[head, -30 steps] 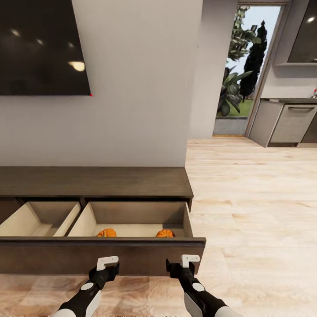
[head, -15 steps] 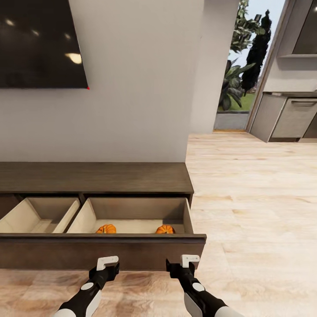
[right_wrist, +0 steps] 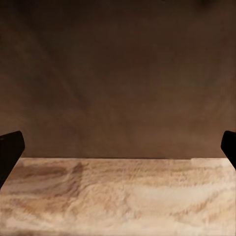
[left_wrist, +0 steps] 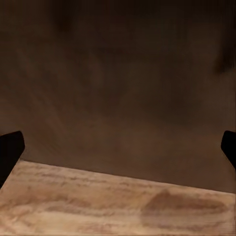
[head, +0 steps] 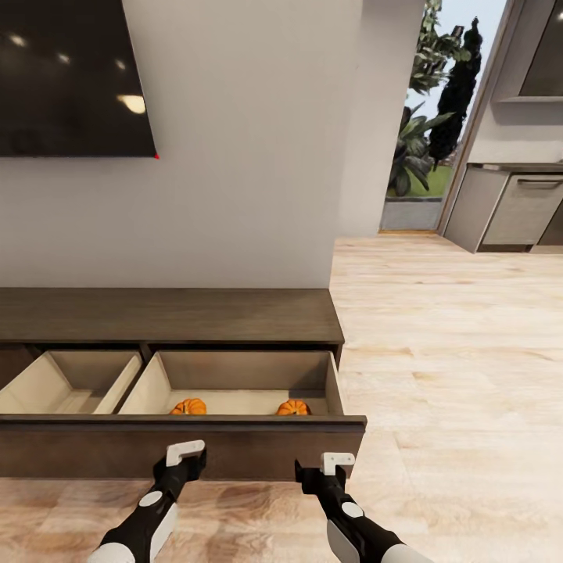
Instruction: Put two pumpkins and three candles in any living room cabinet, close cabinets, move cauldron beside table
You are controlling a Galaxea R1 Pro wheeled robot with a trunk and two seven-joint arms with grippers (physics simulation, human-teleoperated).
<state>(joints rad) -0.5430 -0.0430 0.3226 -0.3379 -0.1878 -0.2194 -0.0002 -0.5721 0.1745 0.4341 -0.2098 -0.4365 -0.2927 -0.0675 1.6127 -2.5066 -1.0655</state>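
Note:
The dark-brown cabinet (head: 168,317) stands against the wall with its drawers pulled out. Two orange pumpkins (head: 188,406) (head: 293,407) lie in the right-hand compartment, apart from each other. The drawer's front panel (head: 94,450) hides the near part of the compartment floor. My left gripper (head: 186,451) is open right at that panel. My right gripper (head: 338,463) is open near the panel's right end. In both wrist views the gripper (left_wrist: 118,147) (right_wrist: 118,147) faces the brown panel (left_wrist: 118,73) (right_wrist: 118,73) with nothing between its fingers. The candles, cauldron and table are out of view.
A black TV screen (head: 70,78) hangs on the wall above the cabinet. To the right, pale wood floor (head: 453,352) runs to a doorway with plants (head: 426,148) and grey kitchen units (head: 512,207).
The view shifted slightly as the camera moved. My left gripper has moved forward to the drawer front. The right arm and both pumpkins have not moved.

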